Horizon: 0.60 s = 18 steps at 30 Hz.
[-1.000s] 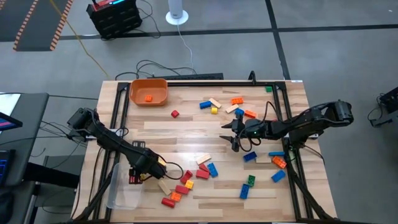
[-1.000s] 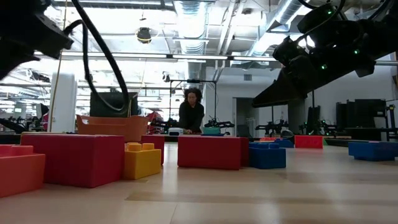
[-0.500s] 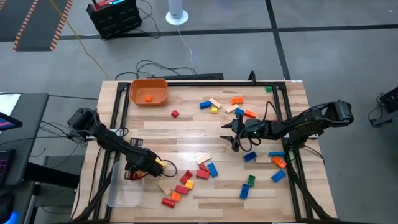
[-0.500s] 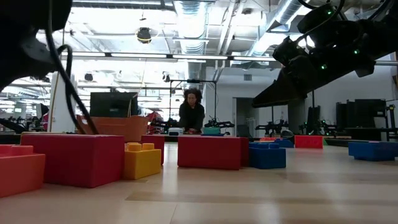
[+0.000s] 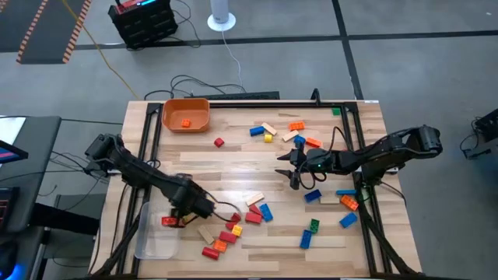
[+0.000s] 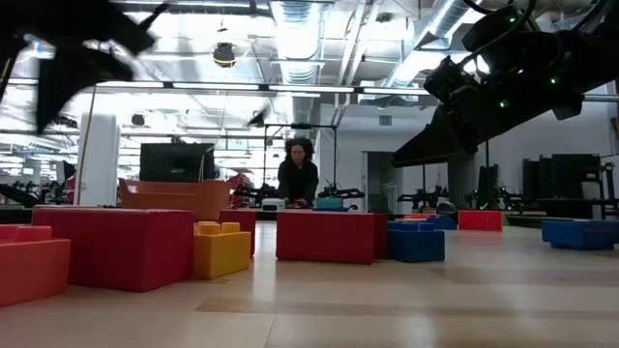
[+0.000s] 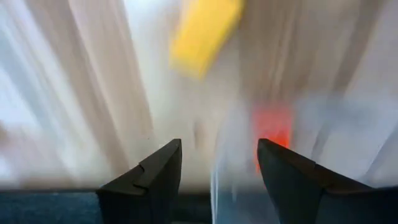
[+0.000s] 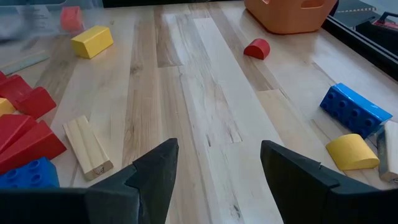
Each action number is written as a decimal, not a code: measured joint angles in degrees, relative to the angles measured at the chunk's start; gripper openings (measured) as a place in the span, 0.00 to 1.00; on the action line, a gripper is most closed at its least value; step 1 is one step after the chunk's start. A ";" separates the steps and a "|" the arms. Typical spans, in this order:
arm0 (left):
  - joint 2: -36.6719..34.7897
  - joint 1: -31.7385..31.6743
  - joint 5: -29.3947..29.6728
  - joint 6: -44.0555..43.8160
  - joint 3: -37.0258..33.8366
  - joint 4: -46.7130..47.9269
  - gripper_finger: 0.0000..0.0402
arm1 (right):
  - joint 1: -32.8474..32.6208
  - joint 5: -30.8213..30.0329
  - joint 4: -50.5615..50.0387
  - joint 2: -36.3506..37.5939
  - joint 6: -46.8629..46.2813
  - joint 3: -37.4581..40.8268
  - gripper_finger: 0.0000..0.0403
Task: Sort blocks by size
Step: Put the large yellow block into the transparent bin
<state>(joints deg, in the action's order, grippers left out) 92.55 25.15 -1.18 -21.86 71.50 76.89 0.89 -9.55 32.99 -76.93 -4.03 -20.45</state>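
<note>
Small blocks in red, orange, yellow, blue, green and tan lie in loose groups on the wooden table: one at the near middle [image 5: 229, 229], one at the far middle [image 5: 276, 132] and one at the right [image 5: 327, 210]. My left gripper [image 5: 180, 214] is open and empty above the near left; its fingers show apart in the left wrist view [image 7: 217, 168]. Just beside it, a red block [image 5: 169, 221] lies at the far corner of the clear tub [image 5: 152, 237]. My right gripper [image 5: 294, 167] hangs open and empty over the table's middle, as its wrist view shows [image 8: 217, 168].
The orange bin [image 5: 185, 114] at the far left holds one orange block. A yellow block [image 8: 92, 40] and a tan block [image 8: 87, 146] lie between the two grippers. A black frame [image 5: 362, 155] runs along the table's sides. A person stands in the room beyond [image 6: 298, 174].
My left gripper has swung over the clear tub's far end with a red block under it, then drawn back toward the table's right. The red block has stayed at the tub's far corner, apart from the gripper.
</note>
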 joint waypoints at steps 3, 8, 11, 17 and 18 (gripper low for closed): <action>0.21 -2.02 1.70 3.60 0.57 -8.21 0.51 | 0.00 -0.01 0.00 0.00 0.02 0.00 0.64; 4.38 -4.46 7.19 7.43 0.55 -12.89 0.52 | 0.00 0.01 -0.15 0.00 0.00 0.00 0.64; 6.76 -5.31 7.60 9.05 0.60 -12.59 0.53 | 0.00 0.01 -0.56 0.00 0.00 0.00 0.64; 7.89 -5.38 6.40 12.47 1.41 -10.49 0.62 | 0.00 0.00 -0.66 0.00 0.04 0.00 0.64; 7.92 -5.34 6.32 12.80 1.41 -10.40 0.64 | 0.00 0.01 -0.68 0.00 0.04 0.00 0.64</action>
<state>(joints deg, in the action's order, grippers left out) 100.48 19.81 5.15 -9.06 72.90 66.49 0.89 -9.54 32.32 -76.93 -3.99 -20.45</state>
